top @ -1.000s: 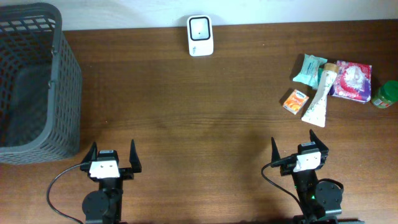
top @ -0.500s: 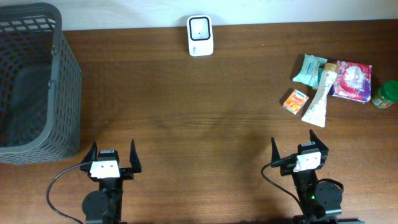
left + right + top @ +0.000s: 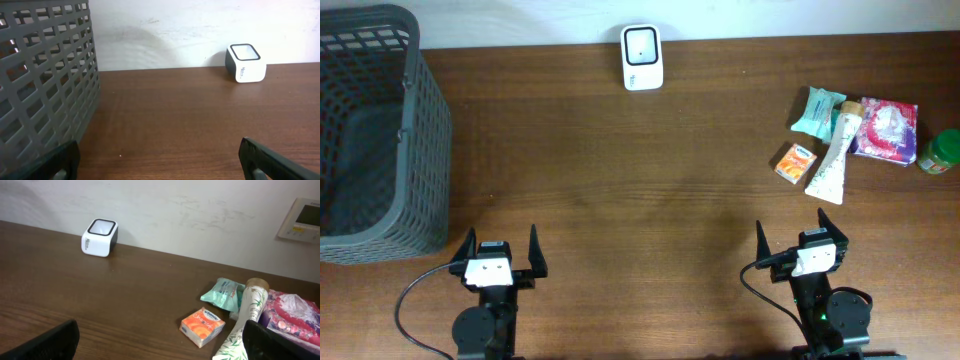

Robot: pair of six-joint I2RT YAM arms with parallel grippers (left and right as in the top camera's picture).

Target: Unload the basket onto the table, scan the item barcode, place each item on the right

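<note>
White scanner (image 3: pixel 99 237) at left, orange box (image 3: pixel 202 326) beside tube (image 3: pixel 248 308), perhaps tissues (image 3: pixel 292 312)

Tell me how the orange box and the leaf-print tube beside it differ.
The orange box is short and blocky; the tube is long, narrowing to a tan cap. The box is orange; the tube is white with green leaves. The tube's cap end lies between a teal packet and a pink pack; the box lies by its flat end. Both rest on the table.

Even, soft indoor light, sharp focus, faint shadows on the table (image 3: pixel 640 180), no glare.
</note>
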